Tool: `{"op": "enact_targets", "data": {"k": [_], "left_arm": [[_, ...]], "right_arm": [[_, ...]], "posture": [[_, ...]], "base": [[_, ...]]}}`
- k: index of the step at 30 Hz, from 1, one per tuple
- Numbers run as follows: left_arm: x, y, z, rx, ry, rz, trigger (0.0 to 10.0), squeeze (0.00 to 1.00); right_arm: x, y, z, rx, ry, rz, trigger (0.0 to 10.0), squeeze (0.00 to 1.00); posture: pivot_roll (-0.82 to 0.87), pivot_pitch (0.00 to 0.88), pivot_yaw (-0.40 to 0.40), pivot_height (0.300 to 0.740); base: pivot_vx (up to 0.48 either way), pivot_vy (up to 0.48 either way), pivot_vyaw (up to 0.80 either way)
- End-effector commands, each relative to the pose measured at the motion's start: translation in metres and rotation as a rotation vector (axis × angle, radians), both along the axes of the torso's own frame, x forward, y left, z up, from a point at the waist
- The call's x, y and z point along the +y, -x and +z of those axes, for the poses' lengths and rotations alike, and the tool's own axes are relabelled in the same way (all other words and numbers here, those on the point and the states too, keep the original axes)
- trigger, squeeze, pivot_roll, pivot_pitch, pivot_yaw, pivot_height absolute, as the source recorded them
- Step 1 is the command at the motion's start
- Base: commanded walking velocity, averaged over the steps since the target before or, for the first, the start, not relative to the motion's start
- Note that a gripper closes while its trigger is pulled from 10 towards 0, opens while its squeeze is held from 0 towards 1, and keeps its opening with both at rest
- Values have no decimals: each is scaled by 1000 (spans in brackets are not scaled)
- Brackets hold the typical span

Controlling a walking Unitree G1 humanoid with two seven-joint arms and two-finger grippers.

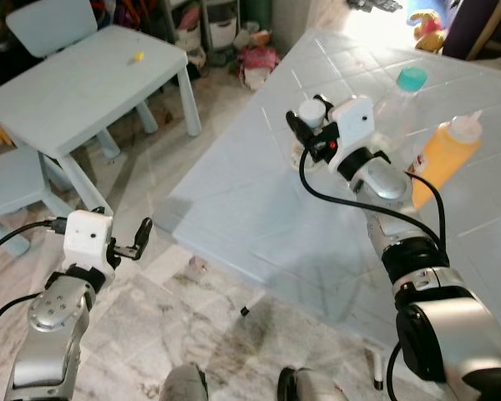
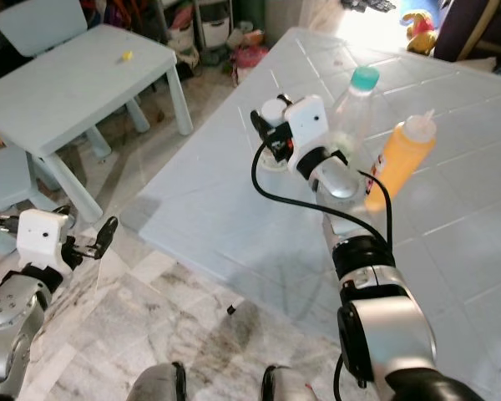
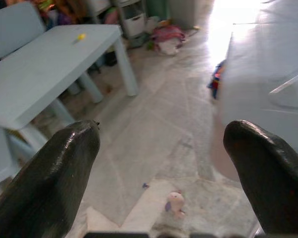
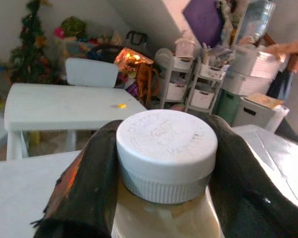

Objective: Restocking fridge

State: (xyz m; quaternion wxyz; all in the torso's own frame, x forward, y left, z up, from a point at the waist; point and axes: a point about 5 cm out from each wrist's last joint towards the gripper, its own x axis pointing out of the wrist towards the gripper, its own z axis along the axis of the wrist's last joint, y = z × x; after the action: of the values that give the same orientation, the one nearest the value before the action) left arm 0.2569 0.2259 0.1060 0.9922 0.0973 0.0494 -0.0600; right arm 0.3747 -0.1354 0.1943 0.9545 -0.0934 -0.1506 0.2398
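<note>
A jar with a white screw cap [image 4: 166, 148] and tan contents stands near the left edge of the pale tiled table [image 1: 259, 209]. My right gripper [image 1: 306, 125] is shut on the jar, one black finger pressed against each side of its cap. Just beyond the right wrist stand a clear bottle with a teal cap [image 1: 412, 79] and an orange squeeze bottle [image 1: 444, 159]. My left gripper [image 1: 139, 238] hangs low over the marble floor, left of the table. It is open, and between its fingers [image 3: 64, 168] there is nothing but floor.
A small light-blue children's table [image 1: 83, 83] with a yellow bit [image 1: 138, 57] on it and a matching chair [image 1: 50, 25] stand at the left. Storage racks and toys line the far wall. A small toy [image 3: 175, 202] lies on the floor below the left gripper.
</note>
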Motion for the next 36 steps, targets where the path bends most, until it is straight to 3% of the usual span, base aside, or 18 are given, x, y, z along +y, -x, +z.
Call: {"op": "enact_targets", "data": {"k": [1, 6, 7, 9, 10, 14, 21, 26, 36], "left_arm": [[0, -1, -1, 1, -7, 19, 10000, 0], [-3, -4, -3, -13, 10, 37, 10000, 0], [-4, -5, -7, -11, 20, 52, 10000, 0], [-4, -5, -7, -11, 20, 52, 10000, 0], [-6, -10, -11, -22, 29, 72, 10000, 0], [-9, -15, -11, -38, 34, 87, 10000, 0], [-16, -19, -16, -32, 54, 74, 10000, 0], [-19, -17, -25, -16, 78, 93, 10000, 0], [-19, -16, -31, -20, 78, 97, 10000, 0]], "right_arm": [[7, 7, -2, 16, -50, 20, 0, 0], [14, 26, -13, 56, -146, 13, 0, 0], [14, 33, -21, 79, -173, 0, 1843, 0], [14, 33, -21, 79, -173, 0, 1843, 0], [12, 50, -34, 107, -242, -33, 10000, 0], [8, 64, -43, 117, -223, -61, 10000, 0], [4, 82, -45, 115, -238, -48, 10000, 0], [0, 86, -43, 116, -204, -60, 10000, 0], [-10, 92, -49, 133, -190, -97, 10000, 0]], "posture": [[132, 66, 10, 740], [101, 41, -15, 740], [84, 17, -21, 740], [84, 17, -21, 740], [61, 0, -23, 740], [50, 0, -23, 740], [23, 0, -14, 740], [17, 0, -20, 740], [24, 0, -22, 740]], "base": [[0, 0, 0], [0, 0, 0], [0, 0, 0], [0, 0, 0], [0, 0, 0], [0, 0, 0], [0, 0, 798], [0, 0, 794], [0, 341, 788]]}}
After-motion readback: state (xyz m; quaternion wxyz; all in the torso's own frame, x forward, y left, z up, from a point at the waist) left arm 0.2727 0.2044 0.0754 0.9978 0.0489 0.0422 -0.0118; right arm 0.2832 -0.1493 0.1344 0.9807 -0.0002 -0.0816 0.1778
